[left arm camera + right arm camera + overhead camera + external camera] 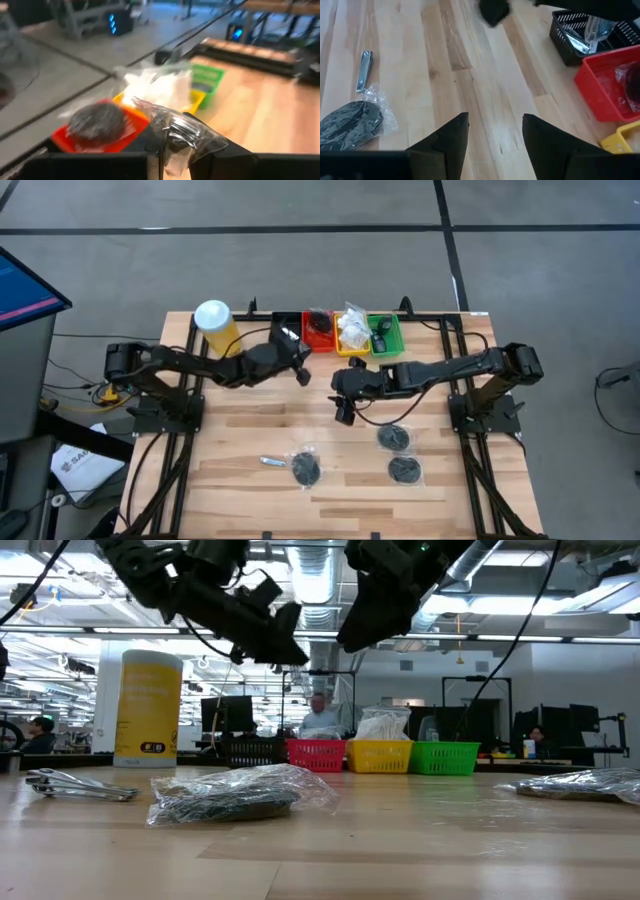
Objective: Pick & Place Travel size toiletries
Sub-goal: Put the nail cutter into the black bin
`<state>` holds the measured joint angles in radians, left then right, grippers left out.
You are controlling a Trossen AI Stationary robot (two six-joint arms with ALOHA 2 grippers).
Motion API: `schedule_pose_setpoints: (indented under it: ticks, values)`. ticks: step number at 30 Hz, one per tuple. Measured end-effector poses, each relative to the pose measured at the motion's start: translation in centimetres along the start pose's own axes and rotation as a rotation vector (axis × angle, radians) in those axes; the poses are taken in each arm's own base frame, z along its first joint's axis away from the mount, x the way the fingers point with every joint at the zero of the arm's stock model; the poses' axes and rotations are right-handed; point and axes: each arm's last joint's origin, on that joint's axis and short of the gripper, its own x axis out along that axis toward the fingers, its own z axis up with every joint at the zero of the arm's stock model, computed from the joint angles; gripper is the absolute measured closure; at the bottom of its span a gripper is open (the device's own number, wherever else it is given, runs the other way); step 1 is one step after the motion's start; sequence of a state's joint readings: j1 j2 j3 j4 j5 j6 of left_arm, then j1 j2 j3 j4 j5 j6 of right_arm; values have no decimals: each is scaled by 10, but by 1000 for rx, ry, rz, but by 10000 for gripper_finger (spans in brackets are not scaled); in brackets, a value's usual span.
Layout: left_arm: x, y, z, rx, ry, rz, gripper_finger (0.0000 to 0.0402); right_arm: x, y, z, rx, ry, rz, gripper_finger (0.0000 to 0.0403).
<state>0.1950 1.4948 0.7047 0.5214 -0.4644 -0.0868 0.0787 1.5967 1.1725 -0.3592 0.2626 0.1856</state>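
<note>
Landmark: the row of four small baskets at the far edge of the wooden table [230, 450], in order black basket [286, 327], red basket [319, 332], yellow basket [352, 331], green basket [385, 334]. Left gripper [300, 367]: raised just in front of the black and red baskets, fingers closed on a clear plastic-wrapped item [182, 132] with a silvery glint inside; what the item is cannot be made out. Right gripper [492, 131]: raised over bare table a little in front of the yellow basket, fingers spread apart, holding nothing and touching nothing. Red basket contents: one dark round disc in plastic [97, 121]. Yellow basket contents: a heap of white sachets [352, 326]. Green basket contents: two small dark items [380, 340], kind not clear. Black basket contents: something shiny in wrap [587, 35]. Loose stock, all well in front of the basket row toward the near table edge: one bagged black disc [305, 467] in front of the red basket; a silver nail clipper lying flat just beside that disc on its left-arm side; two more bagged black discs [394, 438] and [405, 470] in front of the green basket, near each other but apart. Other item: a tall yellow canister with white lid [215, 326], standing upright beside the black basket at the table's far corner.
</note>
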Motion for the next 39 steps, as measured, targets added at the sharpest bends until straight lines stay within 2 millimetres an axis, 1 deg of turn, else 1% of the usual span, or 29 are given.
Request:
schedule_pose_setpoints:
  ticks: [3, 9, 13, 18, 21, 24, 27, 30, 35, 39]
  values:
    - [7, 11, 3, -21, 62, 49, 362, 0, 0, 0, 0, 0, 0, 231]
    - [18, 37, 5, -78, 130, 149, 362, 0, 0, 0, 17, 0, 0, 235]
    - [24, 55, 5, -112, 204, 221, 362, 0, 0, 0, 25, 0, 0, 233]
    - [28, 74, 7, -144, 213, 281, 362, 0, 0, 0, 25, -1, 0, 234]
    - [29, 79, 6, -152, 214, 299, 362, 0, 0, 0, 25, -1, 0, 236]
    - [31, 80, 3, -165, 226, 305, 362, 0, 0, 0, 26, -1, 0, 237]
    - [37, 81, -3, -160, 248, 315, 362, 0, 0, 0, 26, -1, -1, 236]
    - [45, 84, -15, -149, 293, 333, 362, 0, 0, 0, 26, -1, -1, 238]
    - [57, 88, -28, -140, 338, 355, 362, 0, 0, 0, 25, -1, -1, 241]
    - [60, 88, -33, -135, 353, 356, 349, 0, 0, 0, 25, -1, -1, 241]
